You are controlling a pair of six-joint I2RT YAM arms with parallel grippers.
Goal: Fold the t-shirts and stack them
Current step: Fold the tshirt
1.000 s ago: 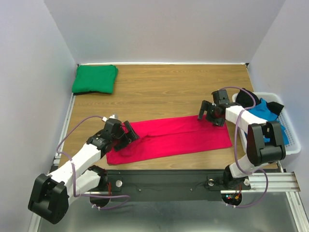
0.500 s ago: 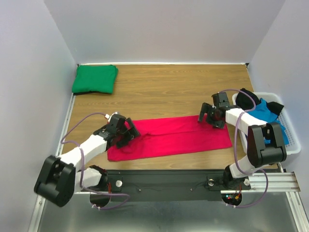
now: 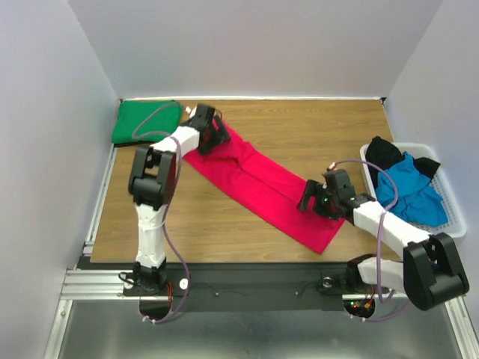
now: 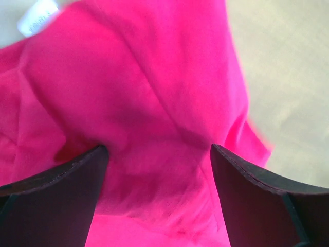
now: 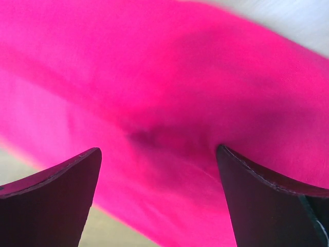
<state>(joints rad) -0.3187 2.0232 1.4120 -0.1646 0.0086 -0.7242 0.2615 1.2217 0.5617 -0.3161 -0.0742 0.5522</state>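
The crimson red t-shirt (image 3: 258, 183) lies folded into a long strip, running diagonally from far left to near right on the wooden table. My left gripper (image 3: 208, 129) is over its far end, jaws apart, with red cloth (image 4: 154, 77) filling the gap in the left wrist view (image 4: 157, 146). My right gripper (image 3: 314, 200) is over its near end, jaws apart over red cloth (image 5: 180, 67) in the right wrist view (image 5: 159, 149). The emerald green t-shirt (image 3: 146, 122) lies folded at the far left corner. The bright blue t-shirt (image 3: 408, 191) and the black one (image 3: 383, 153) lie bunched in the basket.
The white slatted basket (image 3: 455, 224) stands at the table's right edge. A white label (image 4: 37, 18) shows on the red shirt near my left gripper. Walls close in the table on the left, the back and the right.
The red shirt has swung from lying along the near edge to a diagonal. My left gripper moved far back beside the green shirt. My right gripper moved nearer.
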